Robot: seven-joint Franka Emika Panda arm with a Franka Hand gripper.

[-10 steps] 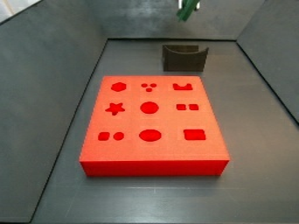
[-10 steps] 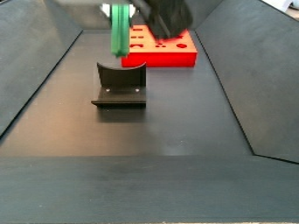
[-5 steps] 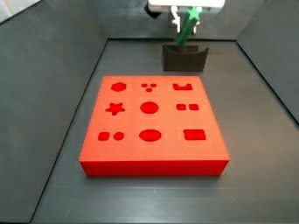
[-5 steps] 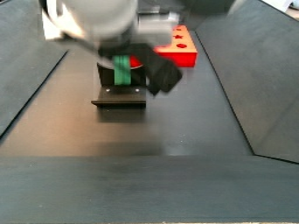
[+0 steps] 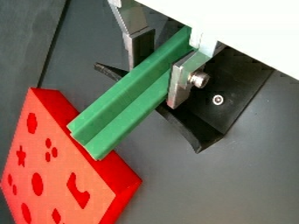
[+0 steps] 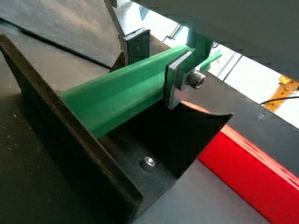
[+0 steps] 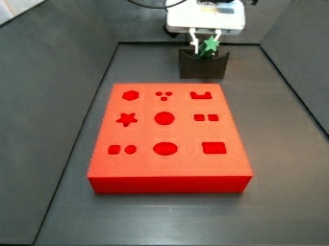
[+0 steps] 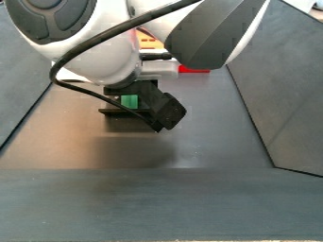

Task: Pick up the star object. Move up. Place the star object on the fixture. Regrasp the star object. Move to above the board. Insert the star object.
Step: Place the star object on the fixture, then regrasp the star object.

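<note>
Where the two wrist views look down past the gripper (image 5: 162,61), the silver finger plates stand on either side of the star object (image 5: 131,98), pinching the green prism across its ridged sides near its middle; one finger (image 6: 179,79) with its screw head lies flat against the near face, and the opposite finger (image 6: 135,45) shows just behind the piece. The star object runs along the notch of the fixture (image 6: 140,171), with its lower edge down between the dark walls; whether it actually bears on the notch floor cannot be told from these angles. In a wrist view the free end of the prism juts past the fixture (image 5: 222,109) and overlaps the corner of the board (image 5: 52,166) in the picture, though the board lies lower and apart from it. In a side view the gripper (image 7: 206,40) hangs directly over the fixture (image 7: 203,65) at the far end of the floor, with a short green stretch of the star object (image 7: 205,44) visible between its fingers. The board (image 7: 167,135) lies flat in the middle of the floor, just in front of the fixture, with its shaped holes unoccupied. In the remaining side view the arm fills the upper part of the frame; only a small green patch (image 8: 127,100) and part of the fixture (image 8: 123,113) show beneath it.
</note>
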